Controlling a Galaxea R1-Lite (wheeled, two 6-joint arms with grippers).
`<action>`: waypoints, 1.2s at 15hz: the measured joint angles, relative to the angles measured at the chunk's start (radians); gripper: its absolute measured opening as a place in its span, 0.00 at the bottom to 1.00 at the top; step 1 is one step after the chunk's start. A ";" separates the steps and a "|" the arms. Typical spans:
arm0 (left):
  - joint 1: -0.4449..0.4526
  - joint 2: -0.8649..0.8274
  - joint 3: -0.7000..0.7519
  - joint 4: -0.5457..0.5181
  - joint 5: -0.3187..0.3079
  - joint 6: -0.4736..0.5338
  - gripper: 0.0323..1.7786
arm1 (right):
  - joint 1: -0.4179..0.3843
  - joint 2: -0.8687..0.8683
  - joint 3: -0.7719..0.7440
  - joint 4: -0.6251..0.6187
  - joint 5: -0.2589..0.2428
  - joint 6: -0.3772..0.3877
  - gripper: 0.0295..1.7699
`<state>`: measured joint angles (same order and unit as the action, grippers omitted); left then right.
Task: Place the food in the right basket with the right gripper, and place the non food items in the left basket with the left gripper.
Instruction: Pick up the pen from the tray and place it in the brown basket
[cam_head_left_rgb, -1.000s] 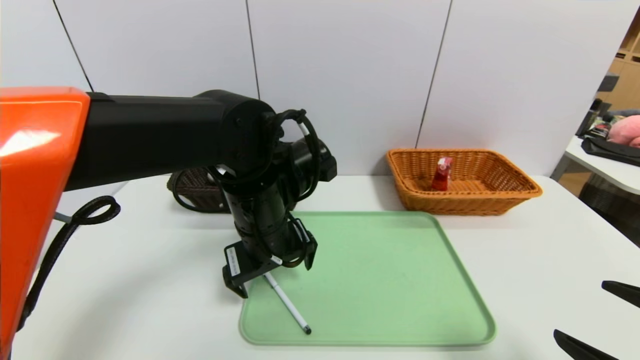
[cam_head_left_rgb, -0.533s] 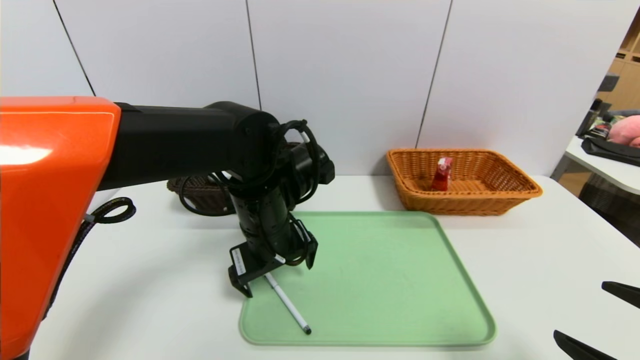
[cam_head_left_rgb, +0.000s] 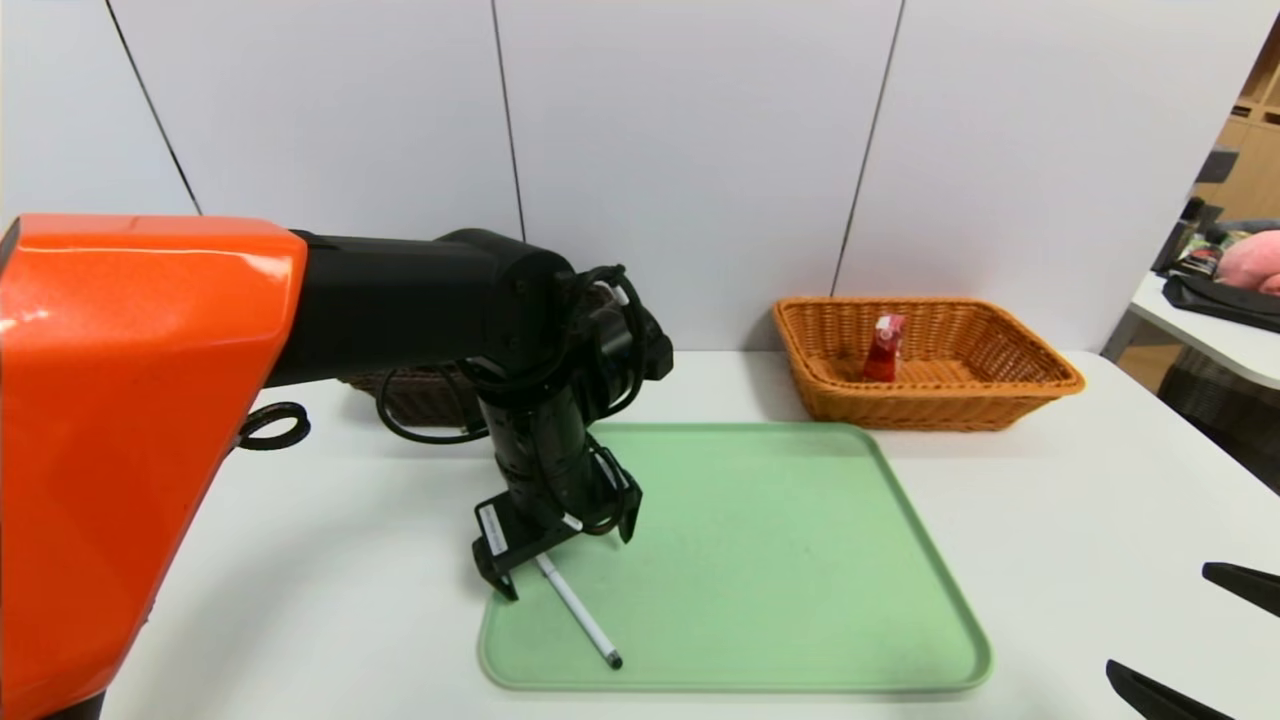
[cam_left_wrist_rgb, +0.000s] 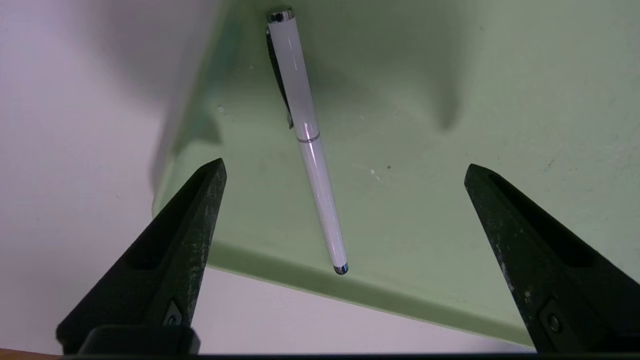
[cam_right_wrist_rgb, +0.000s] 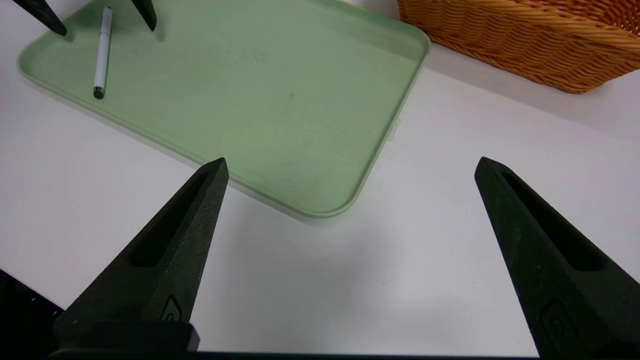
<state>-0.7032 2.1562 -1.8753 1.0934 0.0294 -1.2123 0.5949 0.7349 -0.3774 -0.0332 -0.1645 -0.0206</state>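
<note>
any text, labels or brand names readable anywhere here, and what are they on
None can be read.
White sticker on the left gripper: print too small to read.
Red packet in the orange basket: a white patch at its top, too blurred to read.
White pen on the green tray: no print visible.

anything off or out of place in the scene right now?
Nothing stands out. The pen lies flat on the green tray under the open left gripper; a red packet sits in the orange basket.
</note>
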 joint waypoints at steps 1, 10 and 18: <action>0.001 0.002 0.000 0.000 0.000 0.000 0.95 | 0.000 0.000 0.000 0.000 0.000 0.000 0.96; -0.001 0.013 0.045 -0.033 -0.043 -0.001 0.95 | 0.000 0.003 -0.002 -0.002 0.001 -0.002 0.96; 0.000 0.024 0.048 -0.053 -0.052 0.000 0.73 | 0.001 0.013 -0.005 -0.005 0.003 -0.002 0.96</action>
<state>-0.7032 2.1802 -1.8270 1.0404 -0.0226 -1.2121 0.5964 0.7474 -0.3823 -0.0385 -0.1615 -0.0230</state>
